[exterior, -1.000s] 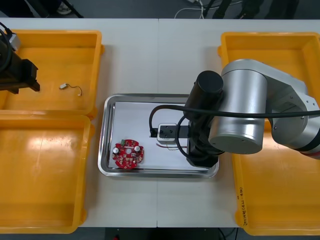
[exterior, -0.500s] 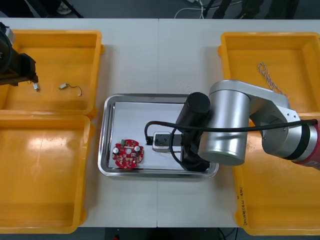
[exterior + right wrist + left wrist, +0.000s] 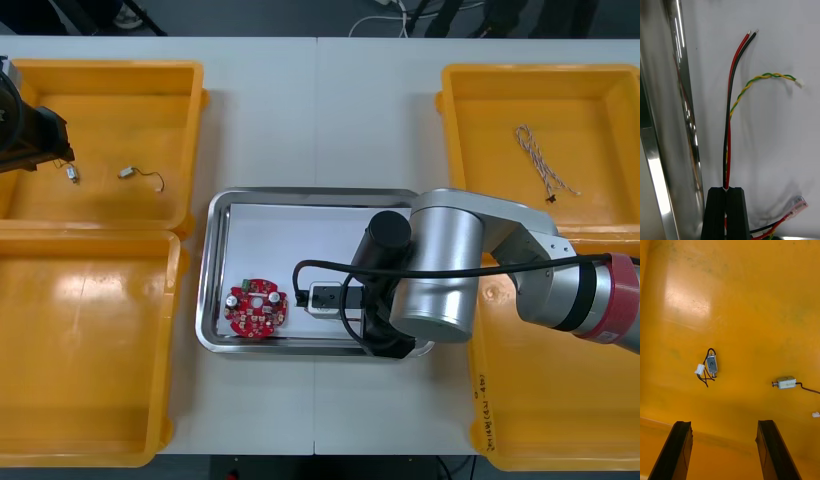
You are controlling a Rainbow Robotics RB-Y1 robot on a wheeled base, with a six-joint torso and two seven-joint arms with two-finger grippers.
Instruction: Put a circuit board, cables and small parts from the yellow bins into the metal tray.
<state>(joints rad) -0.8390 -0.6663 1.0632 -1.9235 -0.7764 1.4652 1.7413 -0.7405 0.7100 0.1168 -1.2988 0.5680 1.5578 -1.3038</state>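
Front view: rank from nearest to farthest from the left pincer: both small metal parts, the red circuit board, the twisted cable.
1. Small metal part, just beside the open left pincer, far left yellow bin.
2. Second small metal part, same bin, nearer the tray.
3. Circuit board, left end of the metal tray.
4. Twisted cable, far right yellow bin.
Right pincer, over the tray, holds a red and black cable.

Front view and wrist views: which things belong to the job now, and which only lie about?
In the job: right pincer, shut on the red and black cable, over the metal tray; circuit board in it; left pincer, open above small metal parts.
Lying about: twisted white cable in the far right yellow bin.
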